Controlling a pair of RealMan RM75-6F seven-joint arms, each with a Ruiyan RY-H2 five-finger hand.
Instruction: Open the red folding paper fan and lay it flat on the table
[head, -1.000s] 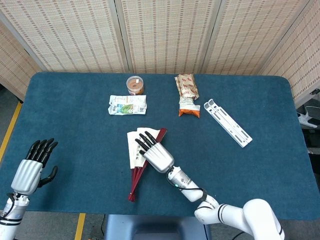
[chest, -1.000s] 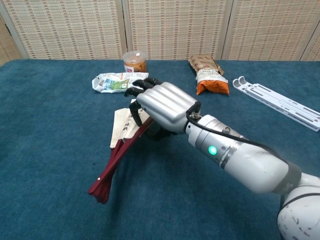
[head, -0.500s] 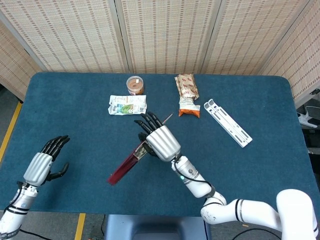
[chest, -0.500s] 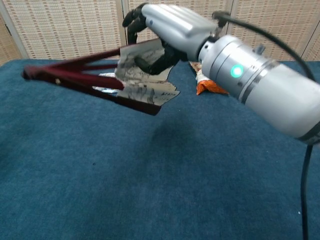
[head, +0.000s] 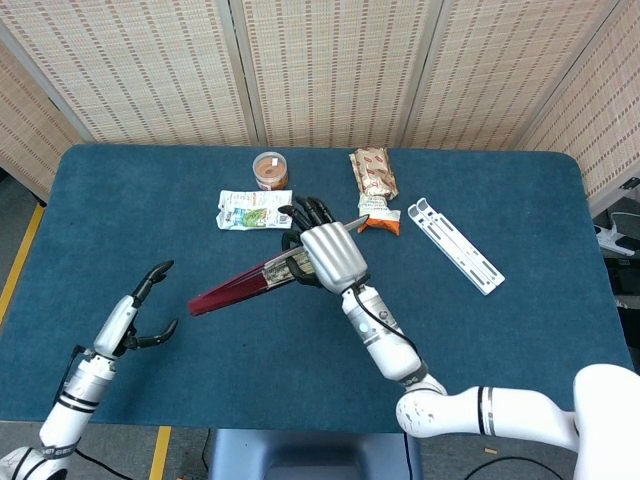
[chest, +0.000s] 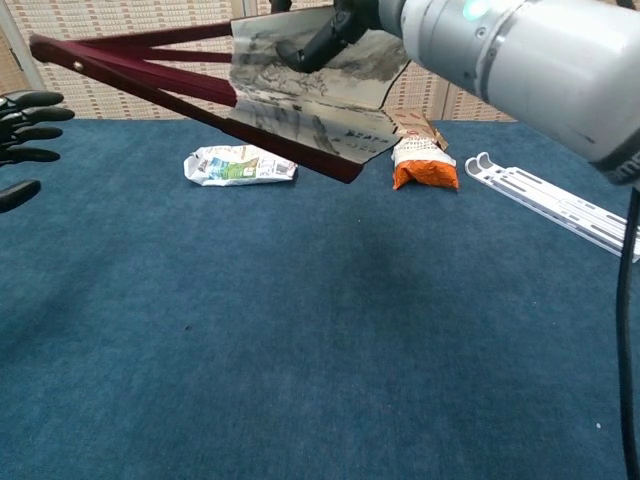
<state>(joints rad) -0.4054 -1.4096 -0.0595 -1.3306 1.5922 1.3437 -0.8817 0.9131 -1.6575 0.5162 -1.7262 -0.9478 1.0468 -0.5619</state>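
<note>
Hanging in the air above the middle of the blue table (head: 520, 330), the red folding paper fan (head: 245, 285) is only partly opened. In the chest view its dark red ribs (chest: 150, 70) run to the left and meet at the pivot, and a printed paper leaf (chest: 310, 95) spreads between them near the other end. The right hand (head: 328, 255) grasps the fan at this paper end, with its dark fingers (head: 312, 212) closed around the ribs, and it is lifted well off the table.

The left hand (head: 135, 315) is at the left side of the table, apart from the fan. It is released, its fingers spread and holding nothing; in the chest view only its fingertips (chest: 25, 110) appear at the left edge.

Behind the fan, on the far part of the table, lie a white and green packet (head: 255, 210), a small round cup with a brown lid (head: 270, 170), and an orange snack bag (head: 376, 190). A white plastic rack (head: 455, 245) lies to the right of the bag, well apart from the hands.
</note>
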